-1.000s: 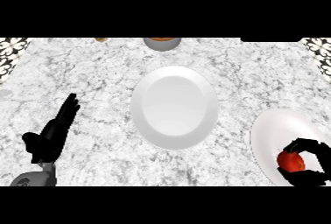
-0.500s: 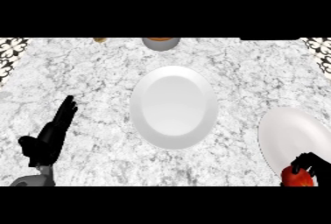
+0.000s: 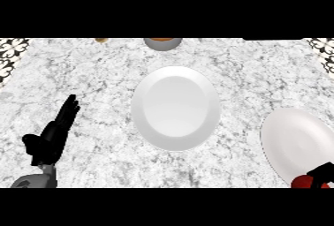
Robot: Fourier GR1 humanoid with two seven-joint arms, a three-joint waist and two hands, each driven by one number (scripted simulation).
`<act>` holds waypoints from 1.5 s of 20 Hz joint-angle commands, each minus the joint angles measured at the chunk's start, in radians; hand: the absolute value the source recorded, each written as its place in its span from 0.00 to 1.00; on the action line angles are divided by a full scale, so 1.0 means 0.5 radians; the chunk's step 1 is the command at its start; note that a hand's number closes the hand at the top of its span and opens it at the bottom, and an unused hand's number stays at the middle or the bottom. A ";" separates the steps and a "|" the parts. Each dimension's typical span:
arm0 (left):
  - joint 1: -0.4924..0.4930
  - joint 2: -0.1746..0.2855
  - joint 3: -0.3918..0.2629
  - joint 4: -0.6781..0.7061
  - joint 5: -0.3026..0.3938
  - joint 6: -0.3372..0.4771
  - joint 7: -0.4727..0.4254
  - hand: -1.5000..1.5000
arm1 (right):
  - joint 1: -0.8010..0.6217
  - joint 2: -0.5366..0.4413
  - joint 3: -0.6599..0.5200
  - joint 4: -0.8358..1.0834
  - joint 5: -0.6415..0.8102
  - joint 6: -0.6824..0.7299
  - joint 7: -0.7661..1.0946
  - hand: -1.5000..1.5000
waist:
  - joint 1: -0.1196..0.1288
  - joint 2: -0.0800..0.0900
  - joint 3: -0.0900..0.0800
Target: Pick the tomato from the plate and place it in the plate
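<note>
Tomato (image 3: 302,182), near right corner, held in curled right hand (image 3: 324,170); risk: rolling off centre plate (image 3: 175,108) if released off-centre. Left hand (image 3: 55,133) open, resting near left.

A single view, from the robot's head, looks steeply down on the worktop (image 3: 98,75) from fairly near. The far side is at the top; the lower right corner crops the right hand (image 3: 324,170) and tomato (image 3: 301,182).
</note>
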State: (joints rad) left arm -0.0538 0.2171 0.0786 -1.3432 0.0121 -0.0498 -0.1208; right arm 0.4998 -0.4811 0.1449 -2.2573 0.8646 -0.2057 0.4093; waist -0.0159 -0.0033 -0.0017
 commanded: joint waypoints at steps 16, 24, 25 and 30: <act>-0.094 -0.002 0.057 0.063 0.002 -0.055 -0.008 0.50 | -1.322 0.439 0.472 0.104 0.419 0.584 0.702 1.00 | 0.052 0.010 0.001; 0.024 -0.036 0.014 -0.121 -0.024 -0.043 0.074 0.50 | -1.813 0.874 0.541 0.876 0.489 0.453 0.681 1.00 | 0.065 0.009 0.003; -0.086 -0.031 0.058 0.033 -0.016 -0.045 0.035 0.50 | -1.844 0.918 0.516 0.875 0.457 0.481 0.677 1.00 | 0.048 0.010 0.003; 0.036 0.051 0.116 0.022 0.003 -0.150 -0.100 0.50 | -2.045 0.958 0.405 1.355 0.382 0.271 0.545 1.00 | 0.048 0.010 0.003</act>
State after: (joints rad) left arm -0.0419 0.2112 0.0981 -1.3843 0.0044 -0.0913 -0.1034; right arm -0.4528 -0.0341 0.3754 -1.7083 1.0738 -0.0322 0.7156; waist 0.0132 0.0017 -0.0003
